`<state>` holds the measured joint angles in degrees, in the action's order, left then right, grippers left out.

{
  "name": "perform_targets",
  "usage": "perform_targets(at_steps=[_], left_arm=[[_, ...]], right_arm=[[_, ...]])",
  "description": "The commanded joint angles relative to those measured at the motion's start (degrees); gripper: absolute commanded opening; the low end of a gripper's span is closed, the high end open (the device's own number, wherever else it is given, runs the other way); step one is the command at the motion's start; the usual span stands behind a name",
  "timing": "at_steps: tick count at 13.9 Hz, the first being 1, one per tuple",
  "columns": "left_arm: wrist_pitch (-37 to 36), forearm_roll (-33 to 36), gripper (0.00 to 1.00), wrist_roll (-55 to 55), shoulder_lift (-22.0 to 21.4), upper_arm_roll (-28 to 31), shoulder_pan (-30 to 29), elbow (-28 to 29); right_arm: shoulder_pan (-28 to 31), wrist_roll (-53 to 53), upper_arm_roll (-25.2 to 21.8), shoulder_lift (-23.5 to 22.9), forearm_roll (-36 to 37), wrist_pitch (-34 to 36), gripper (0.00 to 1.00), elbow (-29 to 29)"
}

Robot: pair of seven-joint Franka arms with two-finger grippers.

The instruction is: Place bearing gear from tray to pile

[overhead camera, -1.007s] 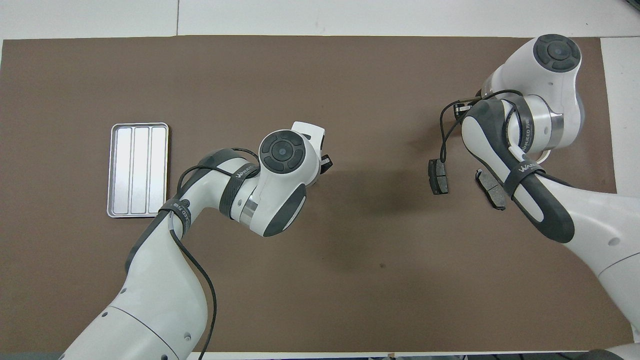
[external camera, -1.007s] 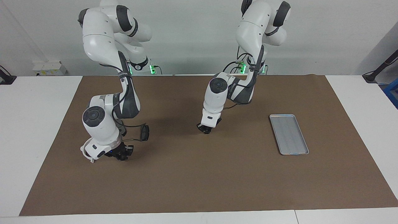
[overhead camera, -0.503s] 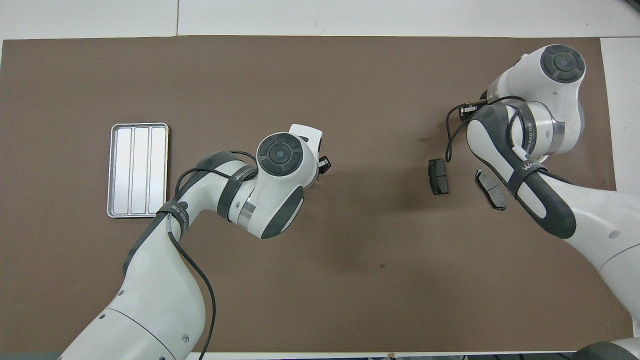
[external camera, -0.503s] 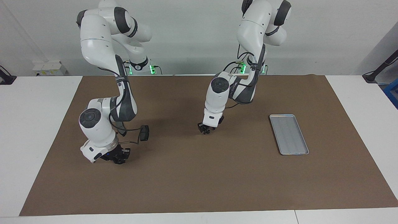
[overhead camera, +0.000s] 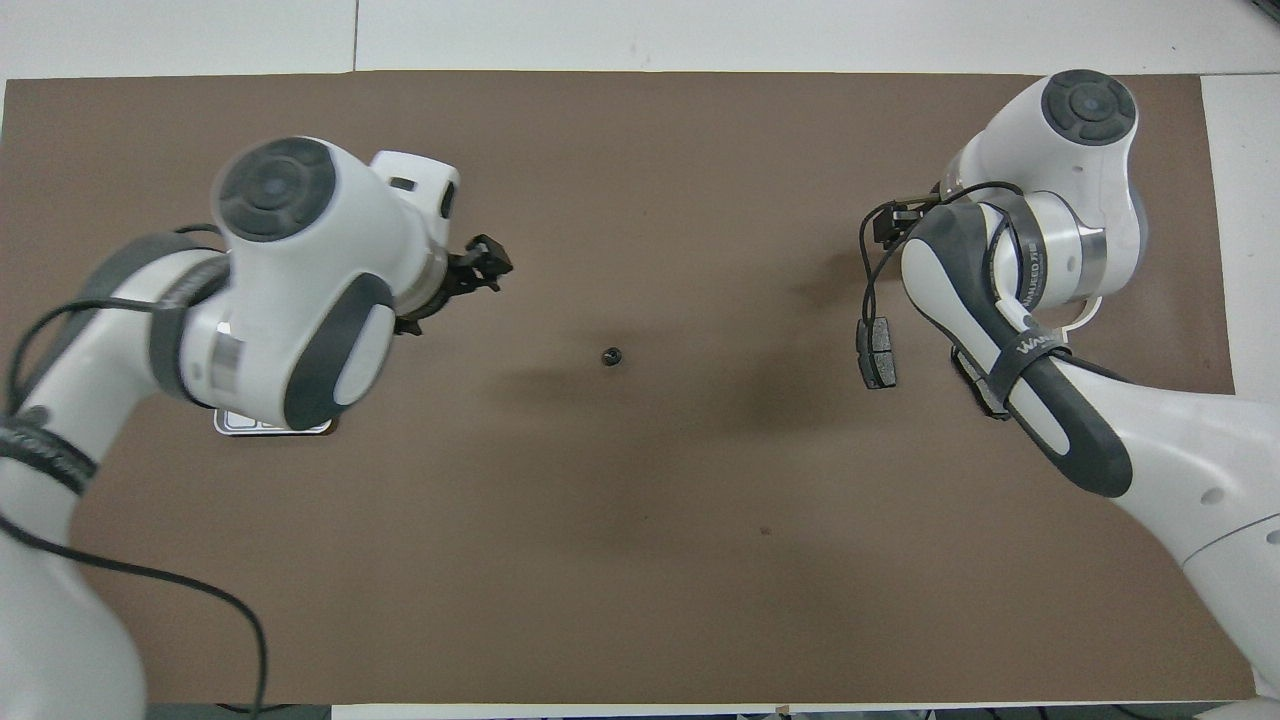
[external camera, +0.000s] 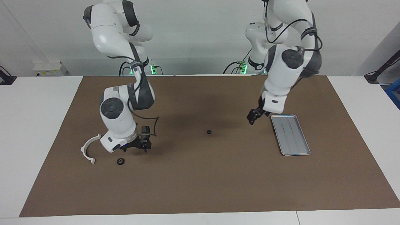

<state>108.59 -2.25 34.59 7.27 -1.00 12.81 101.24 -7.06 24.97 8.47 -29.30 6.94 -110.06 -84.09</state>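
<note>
Currently one gear (external camera: 208,132) lies mid-table on the mat (external camera: 200,187), between both arms, well apart from the tray (external camera: 290,134); another gear (external camera: 120,161) sits beside the white bracket (external camera: 88,150); the right gripper (external camera: 139,147), over a brake pad (overhead camera: 876,352), is farther from the mid-table gear; the left gripper (external camera: 253,117) hangs beside the tray; jaw states: cannot tell.

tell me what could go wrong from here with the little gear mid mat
The gear lies alone mid-mat, far from the white bracket; being small and round, it may slip or roll in a pickup. The right end effector sits low beside a brake pad and could nudge it.
</note>
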Motion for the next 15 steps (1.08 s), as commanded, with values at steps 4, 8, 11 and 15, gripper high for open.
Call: perform_targets(at_steps=[4,8,11,15], left_arm=[[-8.21,0.05,1.00,-19.64,-6.91,-0.84,-12.18,2.38],[-10.33,0.05,1.00,-20.09,-7.89,-2.07,-15.27,2.21],[-10.77,0.05,1.00,-20.00,-7.89,-3.48,-16.07,2.03],[-13.31,0.05,1.00,-24.12,-8.76,-3.31,-15.98,1.51]], right_arm=[[-16.65,33.78,0.06,-0.84,-3.70,0.90,1.00,3.31],[-24.23,43.22,-0.20,-5.93,-2.03,-6.47,1.00,3.49],[-24.77,43.23,-0.29,-7.09,-0.01,-9.99,1.00,2.53],[-22.39,42.88,-0.29,-8.05,1.23,-14.12,1.00,0.34]])
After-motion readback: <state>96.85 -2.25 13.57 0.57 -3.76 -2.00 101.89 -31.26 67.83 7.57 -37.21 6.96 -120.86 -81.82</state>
